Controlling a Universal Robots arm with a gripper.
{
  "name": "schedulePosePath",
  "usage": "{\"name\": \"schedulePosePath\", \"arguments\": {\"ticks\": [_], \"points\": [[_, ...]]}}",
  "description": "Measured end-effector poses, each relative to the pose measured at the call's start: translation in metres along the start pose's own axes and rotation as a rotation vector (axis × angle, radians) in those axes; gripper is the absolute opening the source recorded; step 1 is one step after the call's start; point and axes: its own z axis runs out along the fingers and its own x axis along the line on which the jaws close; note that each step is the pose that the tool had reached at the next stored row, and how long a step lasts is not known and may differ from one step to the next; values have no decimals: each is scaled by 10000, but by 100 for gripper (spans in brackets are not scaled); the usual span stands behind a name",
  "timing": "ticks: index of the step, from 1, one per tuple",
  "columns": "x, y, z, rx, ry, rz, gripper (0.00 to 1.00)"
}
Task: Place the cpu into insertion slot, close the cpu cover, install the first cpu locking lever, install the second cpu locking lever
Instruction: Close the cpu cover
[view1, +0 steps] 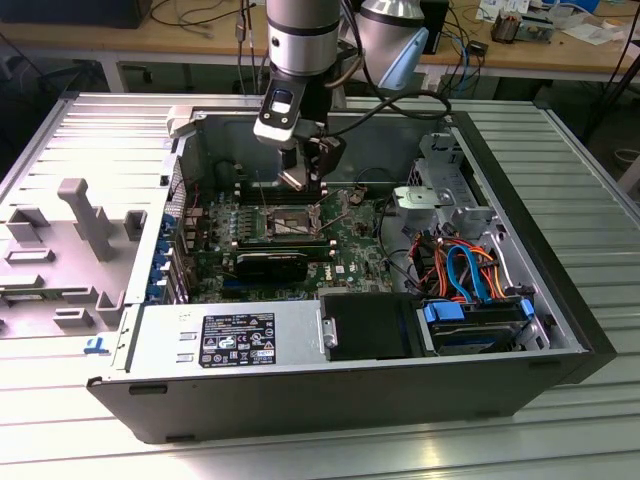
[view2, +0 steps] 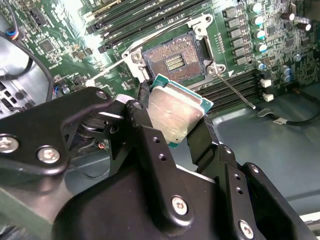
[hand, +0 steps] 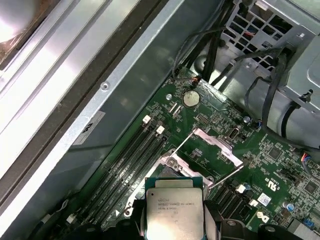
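Observation:
The cpu (view2: 175, 112) is a flat square chip with a silver-grey top, and my gripper (view2: 172, 119) is shut on its two opposite edges. It hangs tilted a short way above the open insertion slot (view2: 172, 57), whose dark contact field lies bare. In the first wrist view the cpu (hand: 174, 207) covers part of the insertion slot (hand: 167, 164), and the cpu cover (hand: 210, 150) stands flipped open beyond it. Two thin wire levers (view2: 236, 90) stick out loose beside the socket. In the exterior view my gripper (view1: 298, 178) hovers over the insertion slot (view1: 285, 222) inside the case.
Long black memory slots (hand: 132, 150) flank the socket. The case wall (view1: 150, 250) is at the exterior view's back. On its right are a drive cage (view1: 445, 195) and orange and blue cables (view1: 460, 265). The power supply (view1: 240, 340) lies at the front. A grey fixture (view1: 85, 215) sits outside.

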Motion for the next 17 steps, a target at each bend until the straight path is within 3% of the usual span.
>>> {"name": "schedulePosePath", "arguments": {"ticks": [2, 17], "points": [[0, 0, 3, -4, -16, 334, 55], [0, -1, 12, -11, -88, 1577, 55]]}}
